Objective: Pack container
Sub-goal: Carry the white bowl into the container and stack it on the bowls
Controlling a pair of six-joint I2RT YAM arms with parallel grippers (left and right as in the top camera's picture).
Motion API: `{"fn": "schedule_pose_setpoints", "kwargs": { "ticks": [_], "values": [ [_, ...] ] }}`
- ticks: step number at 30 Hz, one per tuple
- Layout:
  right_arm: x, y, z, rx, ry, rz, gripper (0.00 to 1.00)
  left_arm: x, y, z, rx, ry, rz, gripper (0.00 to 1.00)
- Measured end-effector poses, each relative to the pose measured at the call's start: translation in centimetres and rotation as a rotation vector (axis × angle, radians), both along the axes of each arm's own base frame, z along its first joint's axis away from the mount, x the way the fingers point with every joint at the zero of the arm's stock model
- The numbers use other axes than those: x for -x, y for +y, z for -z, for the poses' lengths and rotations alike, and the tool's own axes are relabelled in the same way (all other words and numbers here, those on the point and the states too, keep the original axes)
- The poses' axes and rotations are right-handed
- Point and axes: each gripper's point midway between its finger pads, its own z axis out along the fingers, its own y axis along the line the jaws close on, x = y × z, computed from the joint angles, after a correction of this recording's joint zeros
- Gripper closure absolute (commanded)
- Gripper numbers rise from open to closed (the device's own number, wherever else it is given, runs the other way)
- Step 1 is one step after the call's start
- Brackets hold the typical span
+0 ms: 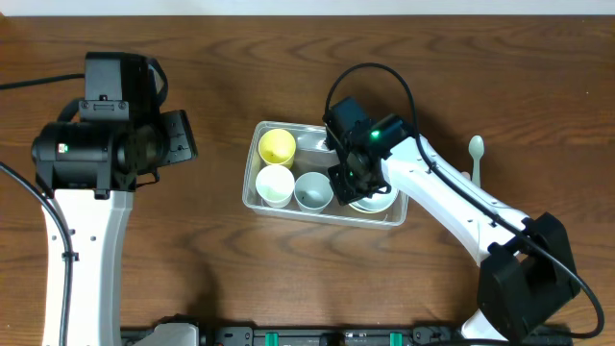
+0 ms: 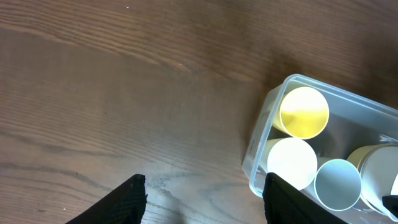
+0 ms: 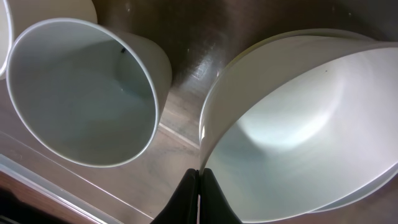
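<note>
The clear plastic container (image 1: 252, 188) lies at mid-table and also shows in the left wrist view (image 2: 258, 143). It holds a yellow cup (image 1: 277, 147), a white cup (image 1: 275, 185), a pale blue cup (image 1: 313, 191) and a white bowl (image 1: 377, 203). My right gripper (image 1: 352, 183) is inside the container, shut on the white bowl's rim (image 3: 200, 168); the pale blue cup (image 3: 81, 93) stands beside it. My left gripper (image 2: 202, 202) is open and empty above bare table left of the container.
A pale green spoon (image 1: 476, 154) lies on the wooden table right of the container. A second bowl rim shows beneath the held bowl (image 3: 373, 186). The left arm's base stands at the left side.
</note>
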Motion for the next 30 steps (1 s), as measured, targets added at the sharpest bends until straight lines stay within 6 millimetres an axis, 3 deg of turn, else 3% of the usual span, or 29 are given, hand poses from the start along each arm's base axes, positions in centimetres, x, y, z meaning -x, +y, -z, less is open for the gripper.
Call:
{"fn": "schedule_pose_setpoints", "kwargs": {
  "ticks": [30],
  "values": [
    [1.0,-3.0,1.3,0.161,0.002,-0.018,0.99,0.3,0.0,0.1,0.000,0.012,0.000,0.39]
  ]
}}
